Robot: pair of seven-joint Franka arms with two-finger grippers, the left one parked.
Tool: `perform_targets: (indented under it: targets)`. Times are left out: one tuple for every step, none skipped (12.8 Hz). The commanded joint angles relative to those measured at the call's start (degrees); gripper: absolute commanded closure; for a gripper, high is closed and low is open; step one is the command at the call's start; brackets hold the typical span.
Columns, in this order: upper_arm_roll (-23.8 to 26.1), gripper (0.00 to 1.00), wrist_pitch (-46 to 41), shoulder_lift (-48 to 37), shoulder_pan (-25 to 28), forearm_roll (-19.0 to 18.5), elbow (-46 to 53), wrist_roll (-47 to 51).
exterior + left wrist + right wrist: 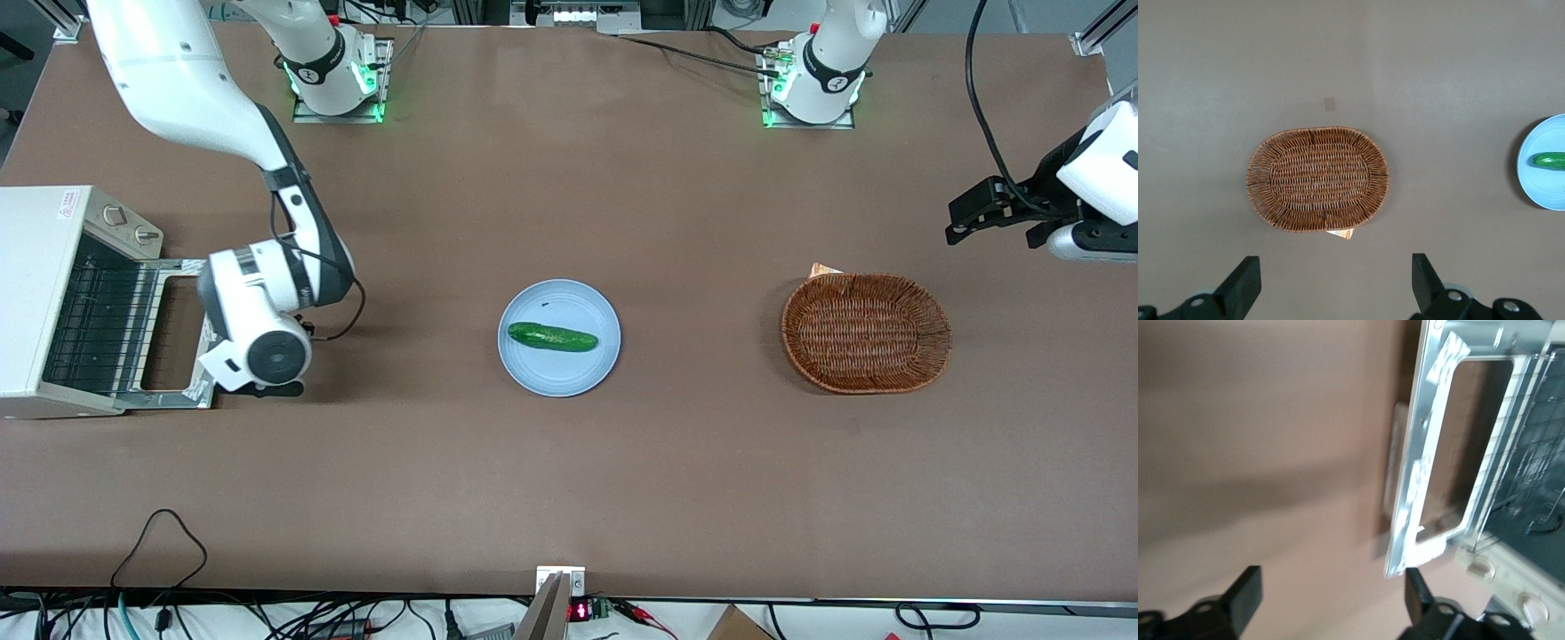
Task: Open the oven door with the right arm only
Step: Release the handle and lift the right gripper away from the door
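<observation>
The oven door (169,333) lies folded down flat in front of the oven (53,302). The right arm (258,311) hovers above the door's outer edge, gripper (1328,600) with its 2 fingers spread apart, holding nothing.

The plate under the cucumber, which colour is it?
Light blue plate, clearest in the front view; the gripper hangs by the oven door.

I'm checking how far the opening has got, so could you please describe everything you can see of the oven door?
The oven door is swung fully down and lies flat in front of the oven, baring the wire rack inside. Its shiny metal inner frame faces up around a dark glass window, with pale stickers on the frame. Its free edge points toward the plate. The open gripper of the right arm hangs just off that free edge, touching nothing.
</observation>
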Motion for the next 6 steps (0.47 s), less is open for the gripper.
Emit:
perform_targets:
  targets:
    - [-0.2, 0.00, -6.0, -2.6, -1.0, 7.9, 4.9, -3.8]
    - [-0.2, 0.00, -6.9, -4.9, -1.9, 11.3, 5.0, -5.0]
    - [-0.2, 0.00, -7.3, -7.3, -4.1, 15.2, 5.0, -7.6]
    - [-0.2, 0.00, -8.1, -9.9, -5.6, 17.3, 4.9, -11.0]
    - [-0.2, 0.00, -9.6, -12.5, -7.1, 19.5, 4.9, -13.9]
    - [-0.3, 0.00, -10.3, -15.0, -8.5, 22.8, 4.9, -14.9]
